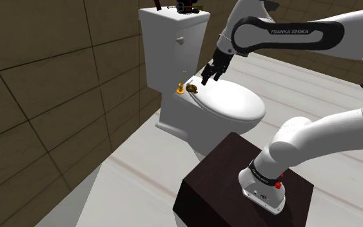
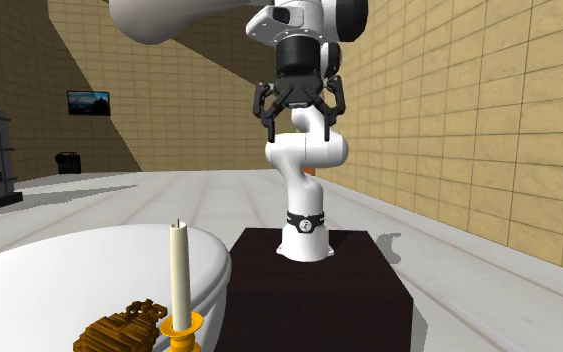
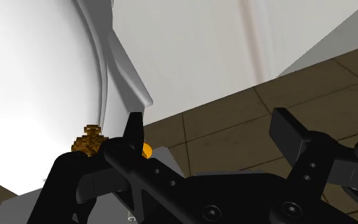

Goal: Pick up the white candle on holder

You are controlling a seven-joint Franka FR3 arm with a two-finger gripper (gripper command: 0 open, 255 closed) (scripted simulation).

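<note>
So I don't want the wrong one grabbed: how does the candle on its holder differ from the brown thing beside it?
The candle stands tall, slim and upright; the brown object sits low and squat. The candle is smooth and pale on an orange holder; the brown object is dark and bumpy. Both rest side by side on the toilet, and the open end effector holds neither.

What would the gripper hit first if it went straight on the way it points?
The gripper would probably meet the toilet's white lid, close beside the candle holder. Depth is unclear: between its open fingers the wrist view shows brown wall tiles.
</note>
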